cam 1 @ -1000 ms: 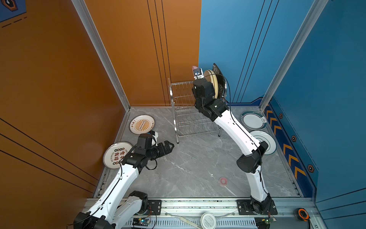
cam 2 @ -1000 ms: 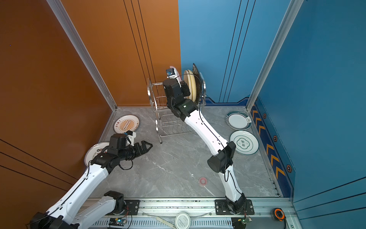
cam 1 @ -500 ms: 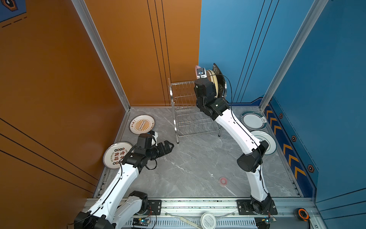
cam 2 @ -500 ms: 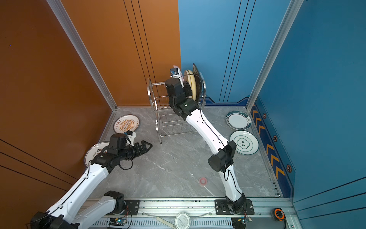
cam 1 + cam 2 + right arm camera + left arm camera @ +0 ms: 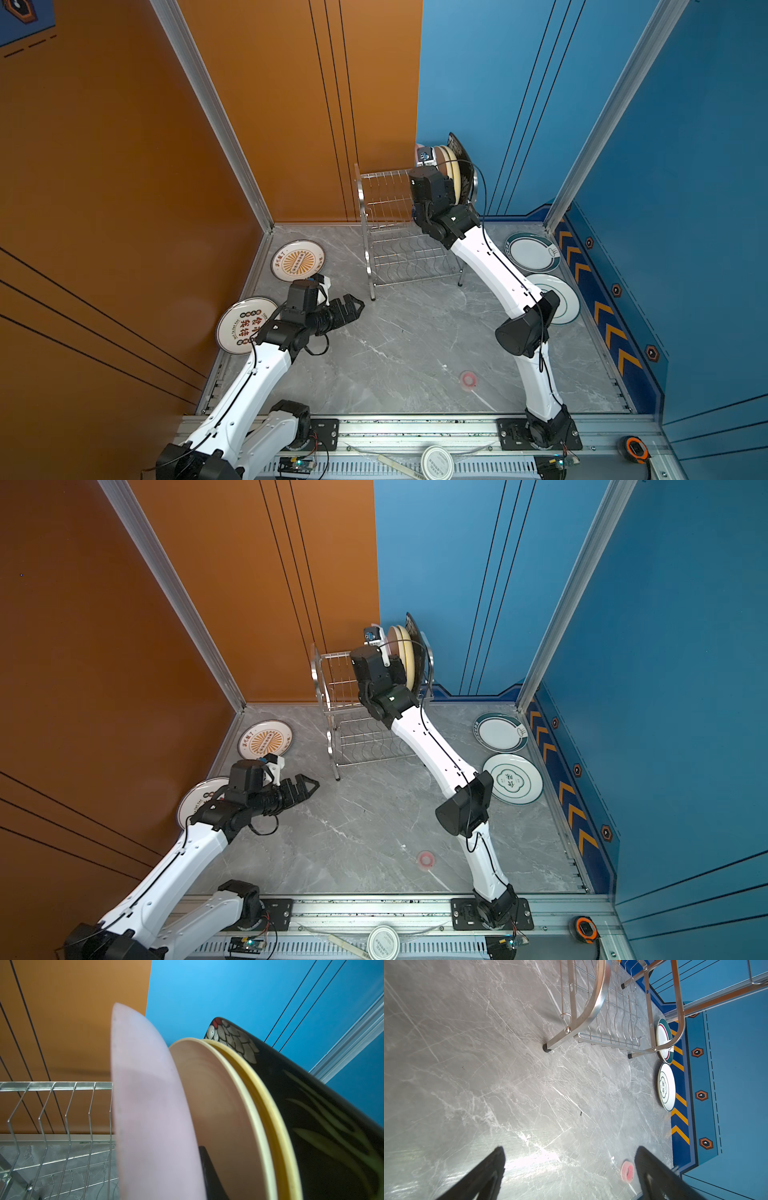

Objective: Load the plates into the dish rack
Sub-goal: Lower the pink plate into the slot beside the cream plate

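1. Pink plate (image 5: pixel 149 1105): plain, matte, upright at the dish rack (image 5: pixel 384 195) upper tier, just beside two cream-yellow plates (image 5: pixel 239 1115) and a black floral plate (image 5: pixel 311 1105).
2. Right gripper (image 5: pixel 193 1157) is clamped on the pink rim, arm stretched high. Left gripper (image 5: pixel 570 1153) has its jaws apart, low over the marble top (image 5: pixel 415 345).
3. Printed plates (image 5: pixel 297 261) lying flat carry Chinese characters.

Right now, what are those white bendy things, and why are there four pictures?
They are two robot arms. Two pictures look down from above; two come from cameras on the arms' wrists. The right gripper pinches a pink plate at the dish rack, beside two cream plates and a black flowery plate standing there. The left gripper is open and empty. On the grey table lie two orange-print plates and two teal-rimmed plates.
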Available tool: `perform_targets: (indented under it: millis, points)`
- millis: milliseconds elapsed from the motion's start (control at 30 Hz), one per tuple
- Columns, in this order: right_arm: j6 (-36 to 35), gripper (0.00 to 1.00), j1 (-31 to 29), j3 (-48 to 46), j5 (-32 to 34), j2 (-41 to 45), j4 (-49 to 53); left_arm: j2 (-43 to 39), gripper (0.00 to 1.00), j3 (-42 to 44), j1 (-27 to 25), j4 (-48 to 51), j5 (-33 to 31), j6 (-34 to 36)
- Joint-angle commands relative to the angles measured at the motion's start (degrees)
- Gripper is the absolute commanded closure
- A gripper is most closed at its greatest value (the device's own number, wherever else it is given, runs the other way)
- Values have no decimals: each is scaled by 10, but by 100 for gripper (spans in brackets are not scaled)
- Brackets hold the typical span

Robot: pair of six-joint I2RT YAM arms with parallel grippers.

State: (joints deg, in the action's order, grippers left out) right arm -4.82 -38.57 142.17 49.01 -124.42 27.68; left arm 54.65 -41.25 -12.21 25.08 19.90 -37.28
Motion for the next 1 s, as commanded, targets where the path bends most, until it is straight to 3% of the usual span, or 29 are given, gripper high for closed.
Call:
perform_targets:
  millis: [0,300,600,967]
  points:
    - [22,100,2,-4,-9,-1,12,2,2,-1,5,8,14,9]
    - [47,99,7,-4,-30,-1,37,4,2,-1,7,8,15,9]
    - [48,80,5,-3,-33,9,43,2,2,0,6,8,14,9]
    - [40,69,-1,-5,-33,27,48,1,2,-2,7,8,12,8]
